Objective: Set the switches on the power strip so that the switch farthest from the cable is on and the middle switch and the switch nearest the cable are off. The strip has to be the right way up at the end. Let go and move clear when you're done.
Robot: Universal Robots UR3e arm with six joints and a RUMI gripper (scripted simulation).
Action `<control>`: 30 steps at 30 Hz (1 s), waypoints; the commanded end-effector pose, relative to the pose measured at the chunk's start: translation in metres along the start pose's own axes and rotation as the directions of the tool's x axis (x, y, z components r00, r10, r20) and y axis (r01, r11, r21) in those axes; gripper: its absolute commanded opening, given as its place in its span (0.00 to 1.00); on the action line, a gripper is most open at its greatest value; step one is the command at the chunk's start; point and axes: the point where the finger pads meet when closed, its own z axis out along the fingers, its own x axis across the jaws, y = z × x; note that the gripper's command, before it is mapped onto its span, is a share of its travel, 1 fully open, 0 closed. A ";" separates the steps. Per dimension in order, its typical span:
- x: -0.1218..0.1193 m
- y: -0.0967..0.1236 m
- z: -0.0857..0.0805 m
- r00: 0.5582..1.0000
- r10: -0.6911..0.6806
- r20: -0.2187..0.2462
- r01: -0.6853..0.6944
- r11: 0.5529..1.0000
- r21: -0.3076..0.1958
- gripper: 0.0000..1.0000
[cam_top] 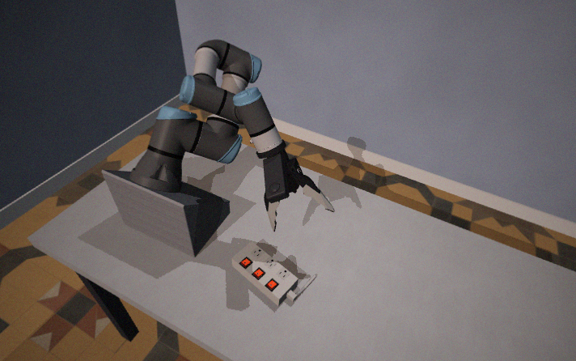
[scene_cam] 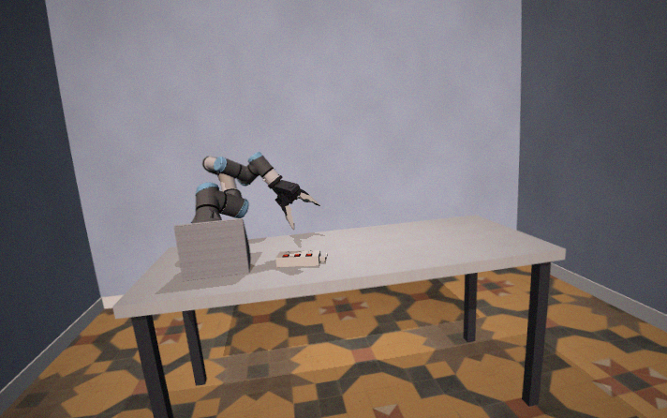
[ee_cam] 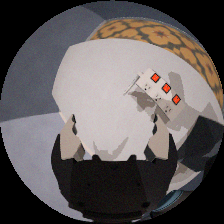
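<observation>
A pale grey power strip with three red switches is seen; ochre-and-grey patterned floor is shown.

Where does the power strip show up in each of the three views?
Top: power strip lower centre, below the open gripper.
Exterior: on the table, right of the grey base block.
Wrist: upper right, beyond the right finger.
Shared landmark: its three red switches.

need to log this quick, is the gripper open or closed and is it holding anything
gripper: open, jaws spread wide, holding nothing, up in the air above the power strip.
</observation>
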 end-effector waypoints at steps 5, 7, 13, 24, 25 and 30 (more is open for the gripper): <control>0.001 -0.004 0.000 0.999 -0.034 -0.007 0.034 0.999 -0.002 1.00; 0.001 -0.004 0.000 0.999 -0.034 -0.007 0.034 0.999 -0.002 1.00; 0.002 -0.008 0.000 0.996 -0.085 -0.018 0.085 0.996 -0.009 1.00; 0.007 -0.018 0.002 0.979 -0.199 -0.039 0.198 0.980 -0.031 1.00; 0.008 -0.019 0.002 0.975 -0.217 -0.042 0.216 0.976 -0.035 1.00; 0.010 -0.023 0.003 0.960 -0.275 -0.049 0.273 0.961 -0.049 1.00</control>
